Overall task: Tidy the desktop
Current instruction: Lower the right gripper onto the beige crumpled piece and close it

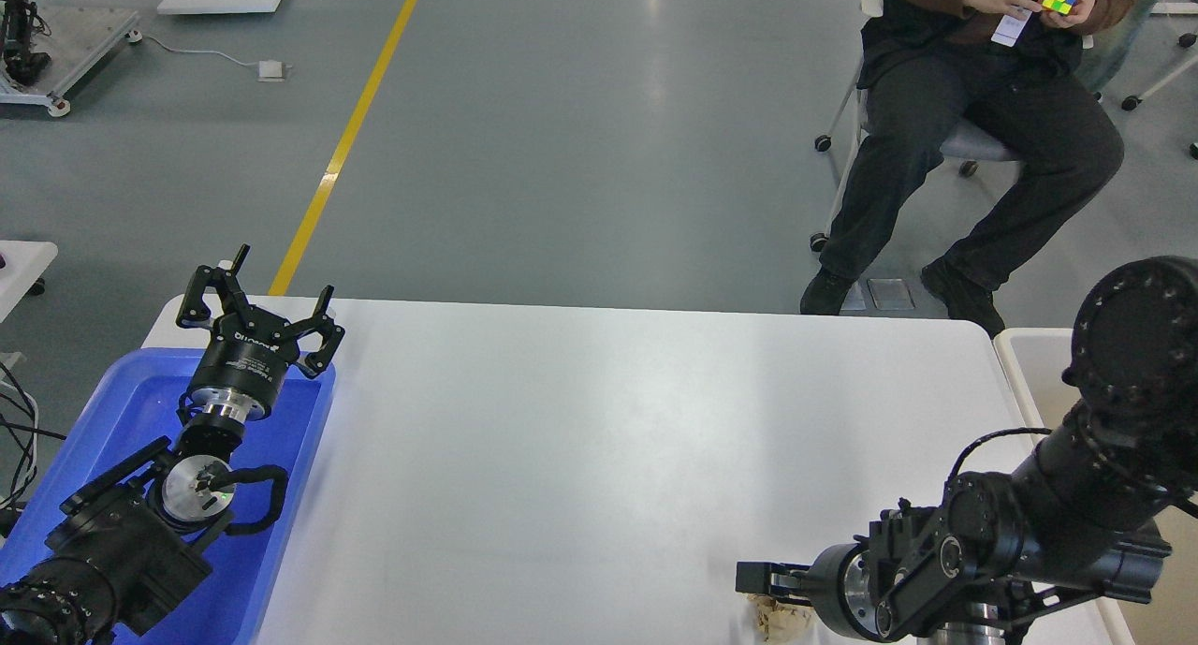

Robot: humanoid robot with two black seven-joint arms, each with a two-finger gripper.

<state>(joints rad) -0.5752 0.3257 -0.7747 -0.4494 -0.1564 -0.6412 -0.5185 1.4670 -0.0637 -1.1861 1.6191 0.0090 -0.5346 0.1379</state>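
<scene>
- Your right gripper (758,578) lay low at the desk's (608,420) near edge; fingers seen end-on, state unclear.
- Crumpled paper (777,619) sat just below them, touching or nearly.
- Your left gripper (257,303), fingers spread, empty, hovered over the blue tray (122,411), well apart.

Bright even overhead light; soft glare on desktop (608,420) and floor (599,139); sharp focus.
</scene>
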